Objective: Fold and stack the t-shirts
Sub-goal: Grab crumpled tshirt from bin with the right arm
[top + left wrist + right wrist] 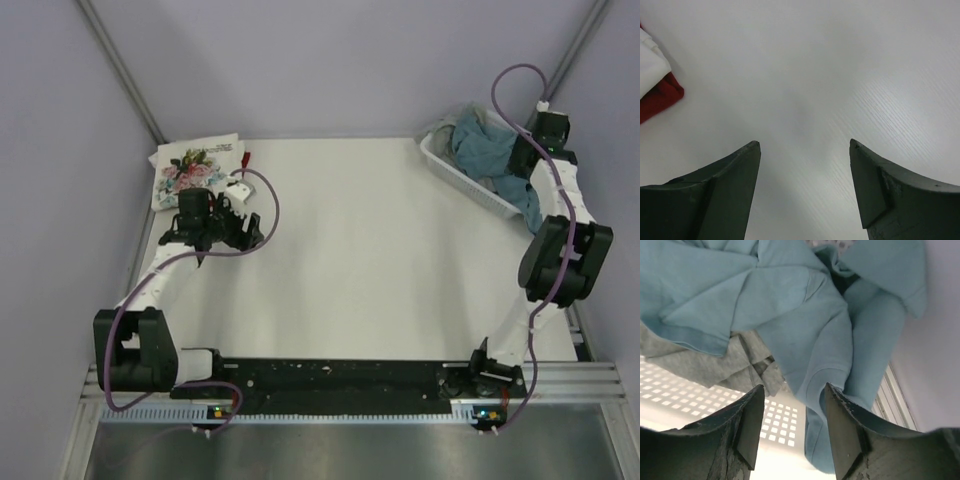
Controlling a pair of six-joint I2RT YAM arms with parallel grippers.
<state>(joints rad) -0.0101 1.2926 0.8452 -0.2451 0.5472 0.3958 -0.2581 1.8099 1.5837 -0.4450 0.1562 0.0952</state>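
Four are counted: a floral t-shirt (pixel 195 170) laid over a mostly hidden red t-shirt (pixel 660 97) at ten o'clock, and a teal t-shirt (pixel 790 315) and half-buried grey t-shirt (pixel 700 360) heaped in one basket (pixel 445 165) at two o'clock. The left gripper (pixel 805 145) and right gripper (pixel 792 390) are held spread, with nothing grasped.

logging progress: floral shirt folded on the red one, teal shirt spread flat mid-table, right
No: the teal shirt lies bunched in the basket at the far right, per the top external view. The floral shirt does sit folded on the red one.
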